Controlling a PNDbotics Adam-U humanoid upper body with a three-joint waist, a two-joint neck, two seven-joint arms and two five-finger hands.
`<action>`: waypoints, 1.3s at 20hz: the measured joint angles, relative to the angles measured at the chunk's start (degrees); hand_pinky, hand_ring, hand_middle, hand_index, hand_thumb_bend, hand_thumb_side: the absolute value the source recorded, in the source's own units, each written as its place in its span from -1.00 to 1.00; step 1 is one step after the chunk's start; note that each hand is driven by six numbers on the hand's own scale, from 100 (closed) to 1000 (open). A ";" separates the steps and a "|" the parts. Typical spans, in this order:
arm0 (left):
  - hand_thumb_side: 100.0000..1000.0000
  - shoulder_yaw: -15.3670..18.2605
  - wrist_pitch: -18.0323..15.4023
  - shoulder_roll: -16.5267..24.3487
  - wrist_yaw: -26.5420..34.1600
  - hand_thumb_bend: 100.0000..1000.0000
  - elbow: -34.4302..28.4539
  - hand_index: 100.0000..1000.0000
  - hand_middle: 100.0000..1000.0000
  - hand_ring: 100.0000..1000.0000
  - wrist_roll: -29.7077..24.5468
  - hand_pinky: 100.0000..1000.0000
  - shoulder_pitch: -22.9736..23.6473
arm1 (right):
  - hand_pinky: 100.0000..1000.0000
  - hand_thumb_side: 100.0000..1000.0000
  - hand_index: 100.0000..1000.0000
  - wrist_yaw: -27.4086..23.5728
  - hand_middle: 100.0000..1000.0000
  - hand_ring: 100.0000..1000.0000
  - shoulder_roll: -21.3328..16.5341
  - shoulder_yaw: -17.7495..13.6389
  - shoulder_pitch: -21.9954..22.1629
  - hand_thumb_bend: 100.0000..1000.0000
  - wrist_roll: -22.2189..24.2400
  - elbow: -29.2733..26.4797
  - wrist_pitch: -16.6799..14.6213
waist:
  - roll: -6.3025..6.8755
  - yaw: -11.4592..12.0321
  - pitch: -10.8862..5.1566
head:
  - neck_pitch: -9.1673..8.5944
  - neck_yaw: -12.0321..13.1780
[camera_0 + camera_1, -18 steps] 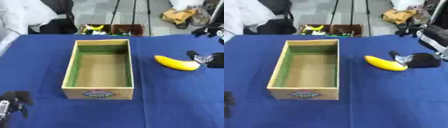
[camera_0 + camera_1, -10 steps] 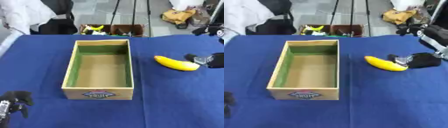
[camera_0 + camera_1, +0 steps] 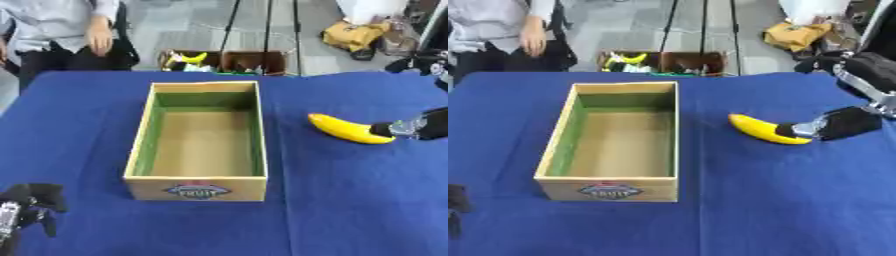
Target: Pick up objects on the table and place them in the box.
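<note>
Yellow curved banana (image 3: 766,130) lies at the right hand's (image 3: 840,124) fingertips, on the side towards the open wooden box (image 3: 614,141); can't tell if fingers are closed on it. Risk: contact at the tip only, so it rolls or pivots away on lift. Left hand (image 3: 24,210) idles, fingers curled, empty.

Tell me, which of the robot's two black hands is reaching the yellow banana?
The right hand, at the table's right side, has its fingertips at the curved yellow banana. The left hand sits idle at the lower left corner.
</note>
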 measured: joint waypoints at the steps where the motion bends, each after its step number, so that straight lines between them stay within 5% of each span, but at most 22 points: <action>1: 1.00 0.00 -0.01 0.00 0.00 -1.00 0.00 0.23 -0.12 -0.08 -0.04 -0.59 0.00 | 0.50 0.11 0.75 0.08 0.58 0.72 -0.46 0.41 -0.59 0.28 0.50 0.79 -0.63 | -0.01 0.08 -0.05 | 0.00 -0.04; 11: 1.00 -0.01 0.08 0.06 0.00 -1.00 0.00 0.23 -0.12 -0.08 -0.37 -0.59 0.00 | 0.48 -0.06 0.72 -1.18 0.57 0.71 -4.56 5.15 -6.84 0.11 5.99 10.54 -5.70 | -0.38 0.57 -0.65 | 0.44 -2.66; 26: 1.00 -0.04 0.19 0.08 0.00 -1.00 0.00 0.24 -0.12 -0.07 -0.92 -0.59 0.03 | 0.36 -0.13 0.72 0.04 0.52 0.67 -2.43 8.20 -12.30 0.14 8.92 21.96 -5.72 | -0.34 0.61 -0.72 | 0.44 -3.72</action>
